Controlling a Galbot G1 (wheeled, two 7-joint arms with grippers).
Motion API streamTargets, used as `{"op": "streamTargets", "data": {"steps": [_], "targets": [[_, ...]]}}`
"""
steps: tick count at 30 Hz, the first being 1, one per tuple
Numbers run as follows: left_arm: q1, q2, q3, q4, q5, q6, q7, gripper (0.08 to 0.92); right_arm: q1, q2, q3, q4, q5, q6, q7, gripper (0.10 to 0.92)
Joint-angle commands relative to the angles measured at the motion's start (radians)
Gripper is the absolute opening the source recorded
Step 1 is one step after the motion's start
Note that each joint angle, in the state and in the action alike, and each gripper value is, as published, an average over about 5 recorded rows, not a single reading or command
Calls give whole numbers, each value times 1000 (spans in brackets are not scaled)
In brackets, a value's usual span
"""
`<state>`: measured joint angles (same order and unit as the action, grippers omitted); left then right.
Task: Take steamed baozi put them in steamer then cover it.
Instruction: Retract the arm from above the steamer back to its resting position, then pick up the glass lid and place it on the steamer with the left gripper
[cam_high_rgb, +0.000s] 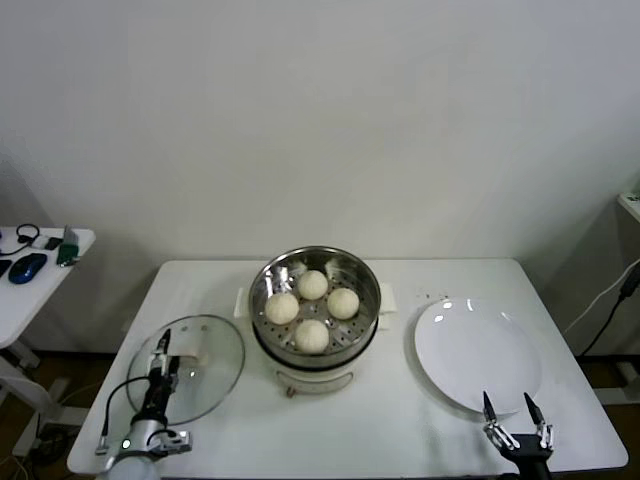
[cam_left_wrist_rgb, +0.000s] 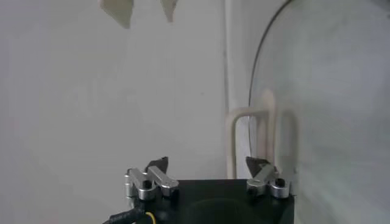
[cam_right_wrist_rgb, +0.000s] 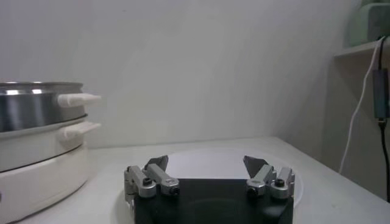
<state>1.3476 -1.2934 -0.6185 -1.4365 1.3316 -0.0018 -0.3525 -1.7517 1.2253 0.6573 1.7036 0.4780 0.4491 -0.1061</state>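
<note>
Four steamed baozi (cam_high_rgb: 312, 306) sit in the steamer (cam_high_rgb: 314, 318) at mid-table (cam_high_rgb: 400, 420). The cover (cam_high_rgb: 190, 365) lies flat on the table to the steamer's left, its bar handle (cam_left_wrist_rgb: 244, 137) just ahead of the left tool (cam_high_rgb: 163, 352), whose fingers are spread and grasp nothing. The right tool (cam_high_rgb: 507, 408) hangs released over the near rim of the white plate (cam_high_rgb: 478, 352). Both arms are cut off at the head view's lower edge.

A plain white wall (cam_high_rgb: 320, 110) fills the space behind a white rectangular table (cam_high_rgb: 400, 420) with rounded corners. To the robot's left stands a smaller white side table (cam_high_rgb: 40, 290) carrying a blue mouse (cam_high_rgb: 27, 267) and some cables. At the far right a dark cable (cam_high_rgb: 610, 300) hangs beside a pale shelf edge (cam_high_rgb: 630, 205).
</note>
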Motion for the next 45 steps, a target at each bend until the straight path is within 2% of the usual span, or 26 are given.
{"op": "streamTargets", "data": {"steps": [1, 15, 22, 26, 31, 34, 39, 45], "targets": [[-29, -6, 0, 49, 33, -8, -12, 749, 5, 7, 0, -4, -8, 1, 1, 823], [-5, -12, -6, 54, 13, -29, -33, 342, 12, 17, -6, -8, -30, -6, 2, 823], [-5, 1, -10, 0, -35, -31, -31, 153, 17, 21, -4, -6, -32, -8, 5, 823], [6, 21, -12, -62, -87, -28, -19, 133, 21, 20, -2, -4, -33, -10, 8, 823], [47, 77, -21, -215, -177, 24, 28, 133, 27, 18, 5, 5, -39, -22, 11, 823], [86, 138, -22, -325, -247, 112, 106, 133, 32, 18, 8, 6, -73, -41, 27, 823], [141, 250, -20, -538, -400, 339, 302, 133, 40, 24, 14, 10, -141, -86, 73, 823], [67, 339, 29, -702, -468, 533, 392, 133, 43, 24, 4, 23, -120, -103, 74, 823]]}}
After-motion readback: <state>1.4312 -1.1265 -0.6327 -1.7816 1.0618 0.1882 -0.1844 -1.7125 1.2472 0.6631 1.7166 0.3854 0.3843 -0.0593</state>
